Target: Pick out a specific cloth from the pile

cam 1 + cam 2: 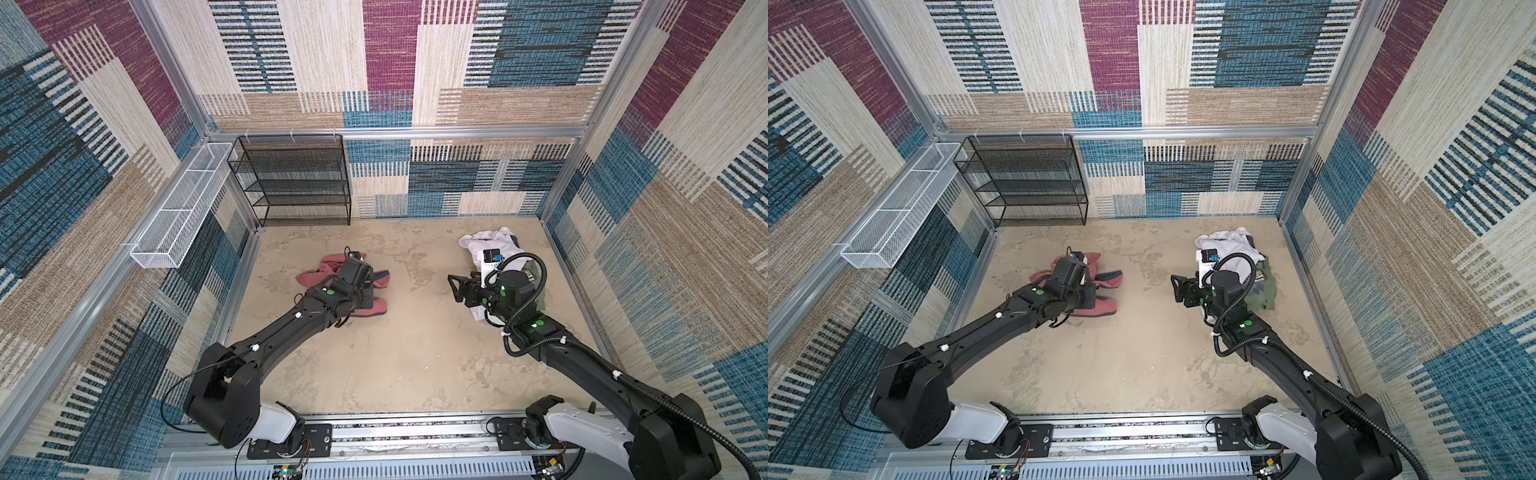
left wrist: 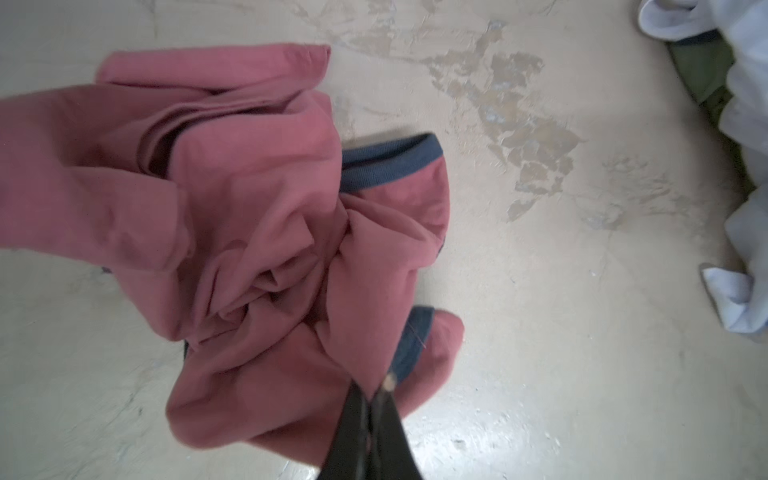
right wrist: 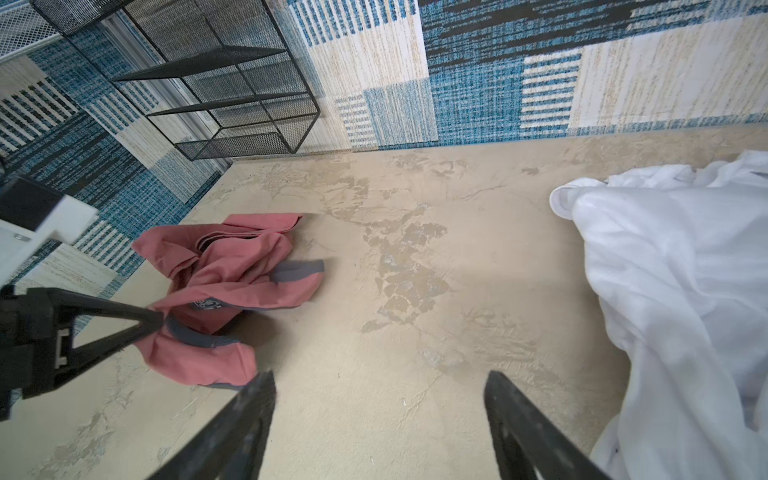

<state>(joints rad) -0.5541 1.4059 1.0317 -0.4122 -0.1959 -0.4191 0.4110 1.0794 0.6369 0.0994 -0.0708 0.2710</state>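
The cloth (image 2: 257, 208) lies crumpled on the bench's (image 1: 415, 353) left half, well apart from the pile (image 1: 496, 245), its longer spread running crosswise, one blue cuff pointing pile-ward; the left hand (image 2: 376, 388) is clenched on its fold, the right hand (image 3: 380, 376) is released beside the pile

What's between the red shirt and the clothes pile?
Only bare tabletop, clear in the right wrist view; in a top view the open right claw hangs there.
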